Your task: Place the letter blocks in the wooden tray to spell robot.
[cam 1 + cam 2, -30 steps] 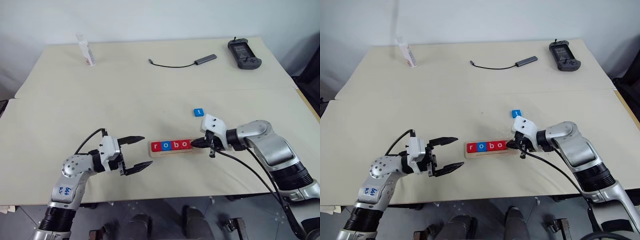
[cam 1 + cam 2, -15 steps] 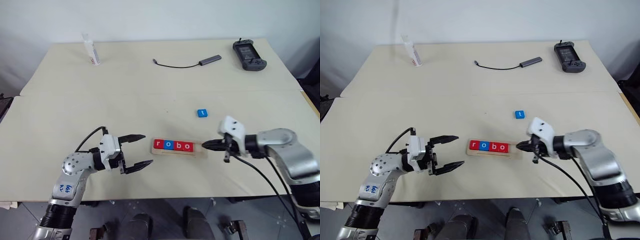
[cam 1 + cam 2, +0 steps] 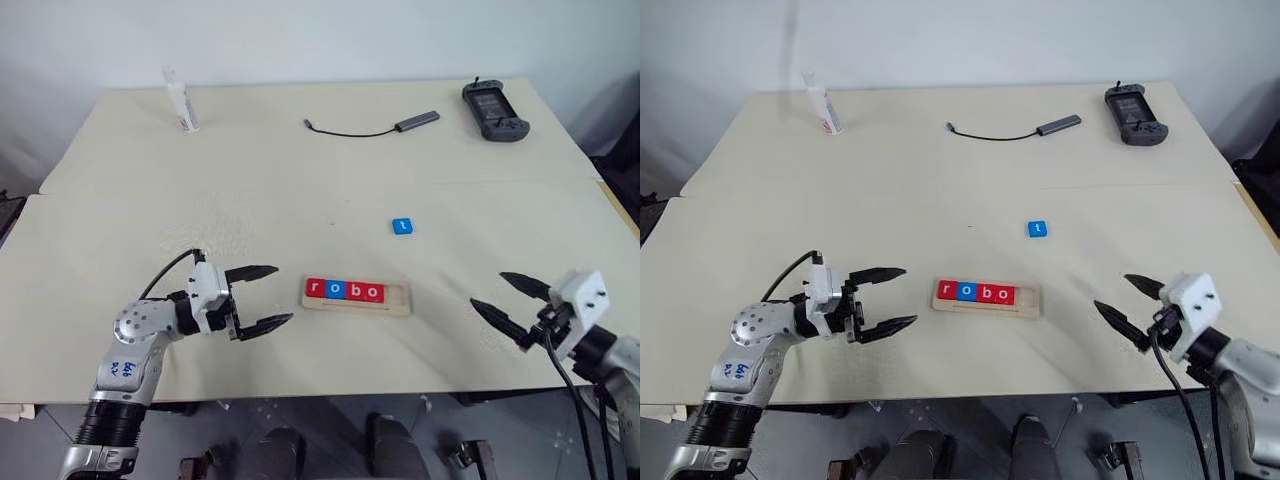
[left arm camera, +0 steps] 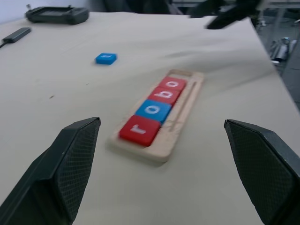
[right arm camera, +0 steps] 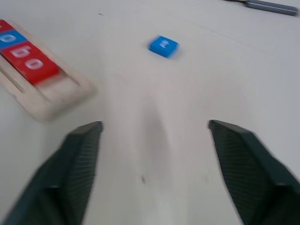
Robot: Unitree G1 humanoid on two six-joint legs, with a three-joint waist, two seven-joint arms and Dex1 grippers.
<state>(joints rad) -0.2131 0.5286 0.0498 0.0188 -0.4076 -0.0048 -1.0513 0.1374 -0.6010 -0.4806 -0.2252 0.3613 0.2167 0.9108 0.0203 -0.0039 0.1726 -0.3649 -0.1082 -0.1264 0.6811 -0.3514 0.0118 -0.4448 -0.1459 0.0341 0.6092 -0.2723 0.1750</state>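
Left eye view looks down on a pale desk (image 3: 120, 240) with the wooden tray (image 3: 357, 298) lying between the two tools, nearer the left tool (image 3: 262, 297) than the right tool (image 3: 510, 302). Four letter blocks (image 3: 345, 290) sit in the tray in a row, red r, blue o, red b, red o, and the slot at the tray's end nearest the right tool is bare wood. The fifth block, the blue t tile (image 3: 402, 226), lies flat on the desk beyond the tray, apart from it and from both tools, somewhat closer to the right tool's side. The left tool has its two black fingers spread wide, pointing toward the tray's r end with bare desk between; it grips nothing. The right tool is also spread wide and empty, well apart from the tray, pointing back toward it. Nothing stands between either tool and the tray or the t tile. Far past the tray, along the desk's back edge, are a small white bottle (image 3: 183, 101), a dark cable with a grey adapter (image 3: 417, 120), and a black handheld controller (image 3: 493, 108). Right wrist view is blurred, so the letters there are hard to read, and the tray is cut off at that picture's edge.
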